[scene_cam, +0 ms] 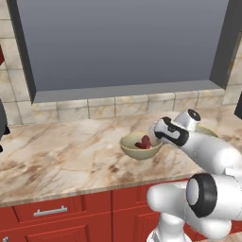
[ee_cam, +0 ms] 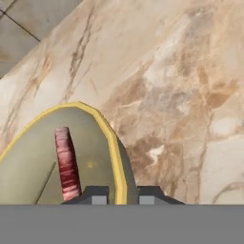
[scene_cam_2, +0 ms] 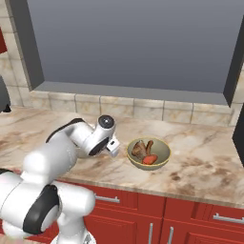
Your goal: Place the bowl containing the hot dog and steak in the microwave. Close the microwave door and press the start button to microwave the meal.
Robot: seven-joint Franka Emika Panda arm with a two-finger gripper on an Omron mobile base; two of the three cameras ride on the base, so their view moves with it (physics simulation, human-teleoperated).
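We see even, bright, rendered light with no glare; a soft shadow lies beside the bowl (ee_cam: 112, 143) on the worktop (ee_cam: 181, 95); textures look slightly blurred.

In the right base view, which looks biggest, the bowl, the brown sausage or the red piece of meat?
1. The bowl, clearly largest.
2. The hot dog.
3. The steak, which looks only slightly smaller, and the two overlap, so that order is unsure.

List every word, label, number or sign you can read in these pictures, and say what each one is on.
None: no readable text in any view.
The bowl, the marble counter, the red drawers, the tiled wall and the robot arm all show plain surfaces, with no letters, numbers or signs.
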